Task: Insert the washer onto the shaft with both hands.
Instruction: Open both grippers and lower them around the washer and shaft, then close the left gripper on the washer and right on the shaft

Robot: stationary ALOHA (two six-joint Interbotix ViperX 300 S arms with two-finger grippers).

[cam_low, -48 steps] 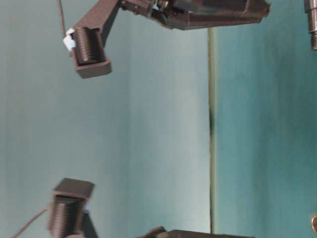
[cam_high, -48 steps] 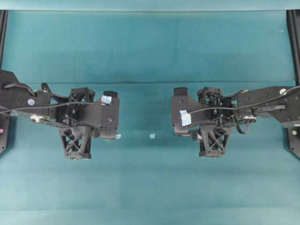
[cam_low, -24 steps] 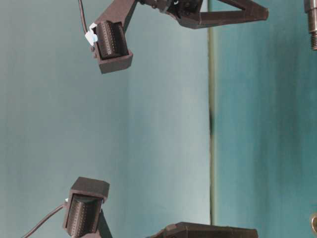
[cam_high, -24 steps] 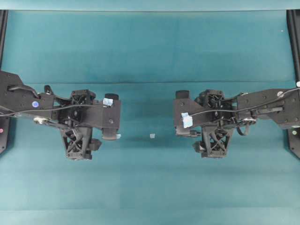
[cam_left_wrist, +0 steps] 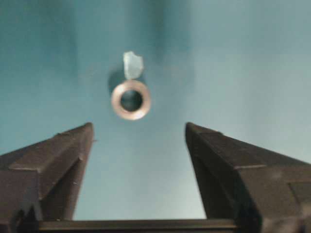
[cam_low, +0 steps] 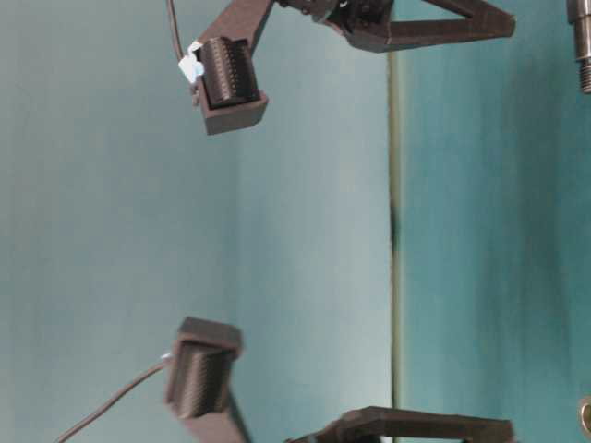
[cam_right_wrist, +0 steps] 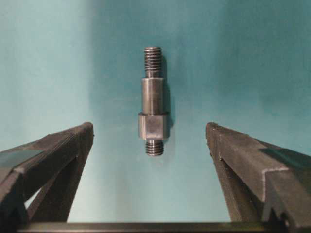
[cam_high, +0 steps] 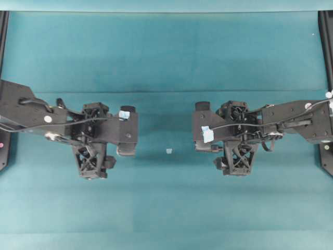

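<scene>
The washer (cam_left_wrist: 130, 99), a small silvery ring, lies flat on the teal table just beyond the tips of my left gripper (cam_left_wrist: 139, 127), which is open and empty. It does not show in the overhead view, where the left gripper (cam_high: 128, 130) hangs over it. The shaft (cam_right_wrist: 154, 102), a dark stepped rod with threaded ends, lies on the table, its near end level with the fingertips of my open right gripper (cam_right_wrist: 148, 127). The fingers stand well clear on both sides. From above, the right gripper (cam_high: 200, 126) covers part of the shaft. One end of the shaft (cam_low: 582, 46) shows in the table-level view.
A pale blue-white scrap (cam_left_wrist: 132, 64) lies right beside the washer on its far side. Another scrap (cam_high: 168, 151) sits on the table between the two grippers. Black frame rails (cam_high: 326, 47) run along the left and right table edges.
Both grippers' jaws have spread wider. Both grippers have come down closer to the table.
</scene>
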